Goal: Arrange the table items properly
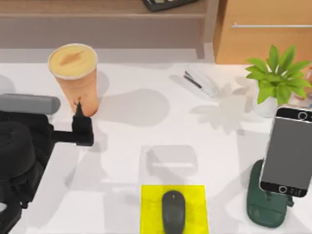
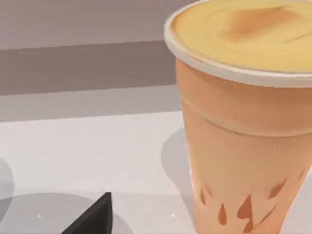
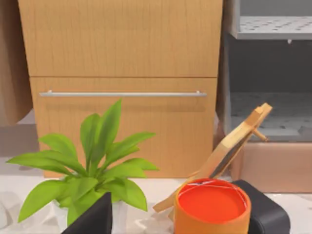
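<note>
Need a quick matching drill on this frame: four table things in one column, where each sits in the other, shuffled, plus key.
1. dark grey computer mouse
2. black-screened silver-edged smartphone
3. tall orange-tan lidded drink cup
4. white stapler

A. back left, beside left end effector
B. on dark green stand
C. on yellow mat
D. back, left of green potted plant

Pairs: 1-C, 2-B, 3-A, 4-D

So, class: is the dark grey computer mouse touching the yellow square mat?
Touching. The top view shows the mouse resting on the mat, inside its edges.
</note>
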Robot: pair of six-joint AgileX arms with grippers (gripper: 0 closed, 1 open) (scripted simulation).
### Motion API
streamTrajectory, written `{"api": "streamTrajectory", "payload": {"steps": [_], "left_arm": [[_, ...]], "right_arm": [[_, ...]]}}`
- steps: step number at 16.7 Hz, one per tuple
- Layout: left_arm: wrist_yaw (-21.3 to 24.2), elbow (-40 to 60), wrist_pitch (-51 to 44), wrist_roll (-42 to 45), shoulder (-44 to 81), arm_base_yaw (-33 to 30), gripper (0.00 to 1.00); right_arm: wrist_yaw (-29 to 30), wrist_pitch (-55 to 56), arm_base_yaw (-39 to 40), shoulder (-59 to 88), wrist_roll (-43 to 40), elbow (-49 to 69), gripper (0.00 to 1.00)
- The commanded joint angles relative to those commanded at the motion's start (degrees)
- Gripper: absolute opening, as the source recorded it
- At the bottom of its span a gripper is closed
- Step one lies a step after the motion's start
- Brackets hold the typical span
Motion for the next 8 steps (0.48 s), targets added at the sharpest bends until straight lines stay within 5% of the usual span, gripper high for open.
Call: {"api": "streamTrajectory", "payload": {"steps": [8], "left_arm": [[-3.71,12.24,23.40,-0.33,29.61,-1.93,1.00]], "right_arm": [[0.00,0.00,0.00,0.00,0.00,0.00,1.00]]}}
